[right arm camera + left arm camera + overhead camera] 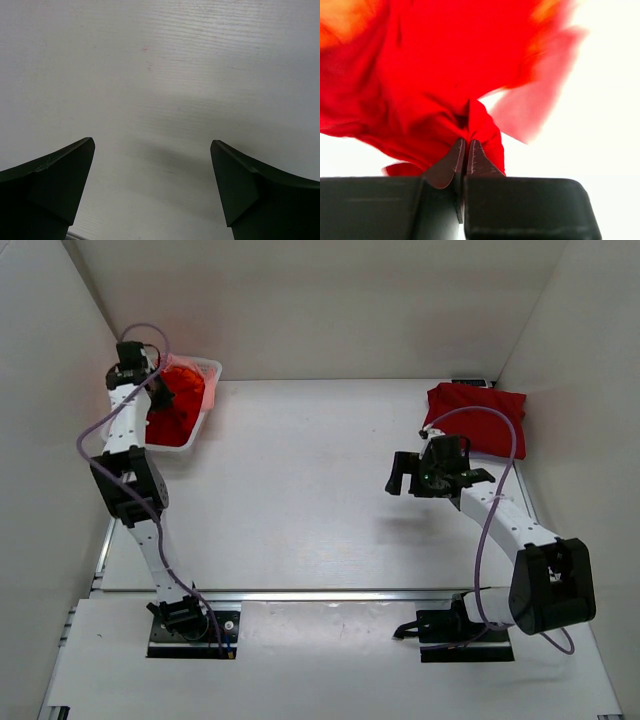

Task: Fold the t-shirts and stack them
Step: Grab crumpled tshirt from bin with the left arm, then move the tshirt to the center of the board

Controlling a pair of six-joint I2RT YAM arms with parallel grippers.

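Clearly our left claw (466, 150) is clamped on a thin shirt (430, 80) fold; lifting, we may lose it or drag the basket (208, 368). Our right claw (152, 142) gapes empty.

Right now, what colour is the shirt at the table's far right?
Shirt: deep red; top external view.

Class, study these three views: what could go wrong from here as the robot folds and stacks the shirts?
1. The left gripper pinches only a small bunched fold of the t-shirt in the basket, so the cloth might slip out on lifting.
2. The crumpled t-shirt could snag on the basket's rim and drag or tip it.
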